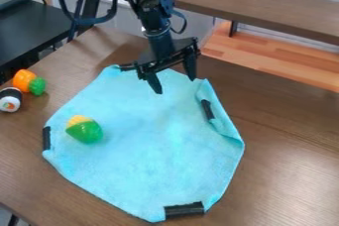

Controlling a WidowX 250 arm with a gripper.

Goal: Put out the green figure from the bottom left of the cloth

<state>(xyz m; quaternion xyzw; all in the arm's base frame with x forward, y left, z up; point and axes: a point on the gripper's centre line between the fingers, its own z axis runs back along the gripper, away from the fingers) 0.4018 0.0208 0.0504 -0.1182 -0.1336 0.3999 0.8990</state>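
My gripper (pixel 175 84) hangs over the upper part of the blue cloth (pixel 155 136), its two fingers apart and nothing between them. On the left side of that cloth lies a green figure (pixel 84 131) with a yellow top, well below and to the left of the gripper. The cloth is spread on the brown table, with its upper right edge folded over.
An orange and green toy (pixel 28 81) and a black and white sushi-like toy (pixel 11 99) sit at the table's left edge. Black strips hold to the cloth's edges, one at the bottom (pixel 184 209). A wooden shelf (pixel 265 4) runs behind.
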